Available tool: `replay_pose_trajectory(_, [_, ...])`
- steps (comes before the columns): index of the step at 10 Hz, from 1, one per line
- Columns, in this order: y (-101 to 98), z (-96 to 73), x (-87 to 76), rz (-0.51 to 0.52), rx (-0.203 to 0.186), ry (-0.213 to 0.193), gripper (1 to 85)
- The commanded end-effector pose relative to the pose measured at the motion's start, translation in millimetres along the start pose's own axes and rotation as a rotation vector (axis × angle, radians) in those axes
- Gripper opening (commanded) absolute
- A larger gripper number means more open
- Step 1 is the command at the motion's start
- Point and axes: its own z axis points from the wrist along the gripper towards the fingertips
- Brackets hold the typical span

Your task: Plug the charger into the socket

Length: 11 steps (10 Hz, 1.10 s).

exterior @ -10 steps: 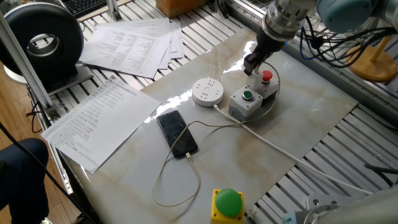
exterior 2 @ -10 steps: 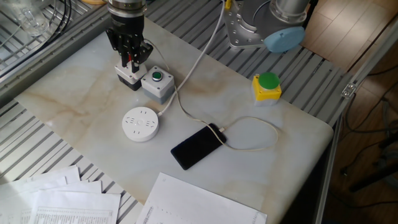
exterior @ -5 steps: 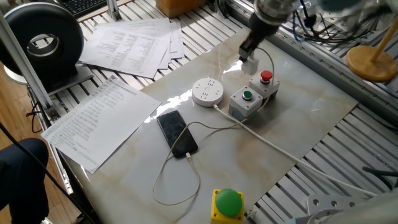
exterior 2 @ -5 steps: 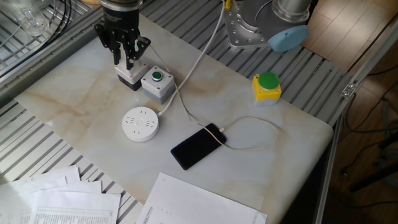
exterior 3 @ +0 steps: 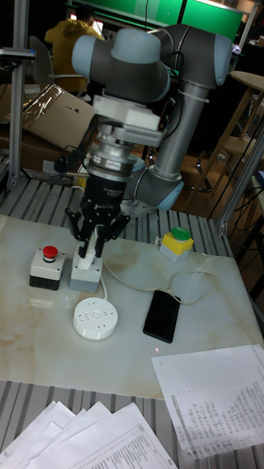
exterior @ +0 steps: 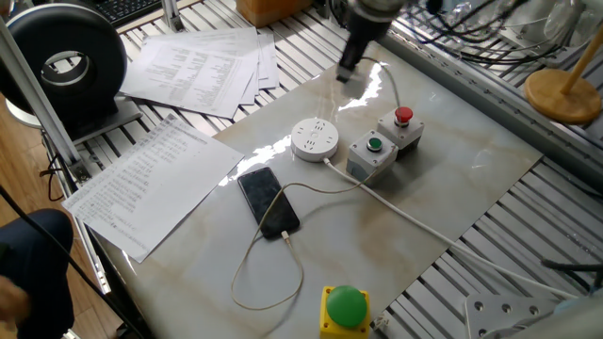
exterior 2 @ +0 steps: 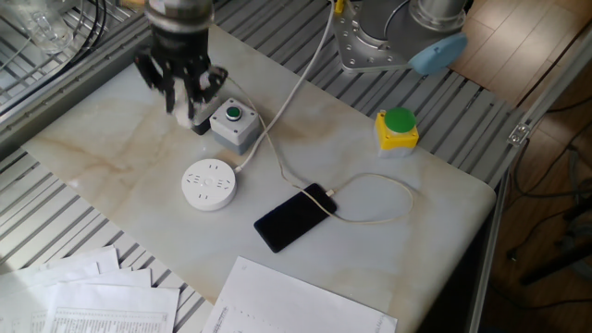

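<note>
Marble tabletop (exterior 2: pixel 444 199) under me, loose papers (exterior: pixel 203 61) at its edge. Black smartphone (exterior 2: pixel 294 218) lies flat near the middle, thin cable looping off it. Socket (exterior 2: pixel 208 184) sits flat beside it, slots up, nothing in them. Two grey button boxes just beyond: green button (exterior 2: pixel 234 124), red button (exterior: pixel 402 126). Yellow box (exterior 2: pixel 398 129) stands well apart. My hand (exterior 3: pixel 89 251) hangs above the boxes, fingers narrow around a small white block, probably the charger (exterior 3: pixel 87 261); motion blur, not certain.
</note>
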Motion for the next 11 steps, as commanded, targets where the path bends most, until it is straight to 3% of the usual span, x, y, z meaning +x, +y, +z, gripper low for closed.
replay_pose_trajectory(1, [26.1, 26.8, -30.4, -0.12, -0.021, -0.007, 1.0])
replay_pose_trajectory(2, [35.6, 35.3, -28.5, -0.132, -0.037, 0.01, 1.0])
replay_pose_trajectory(4, [38.6, 40.7, -28.2, -0.163, -0.016, 0.02, 1.0])
replay_pose_trajectory(7, [40.3, 37.4, -22.5, -0.128, -0.024, 0.042, 1.0])
replay_pose_trajectory(11, [52.6, 36.9, -25.5, -0.05, -0.069, 0.03, 1.0])
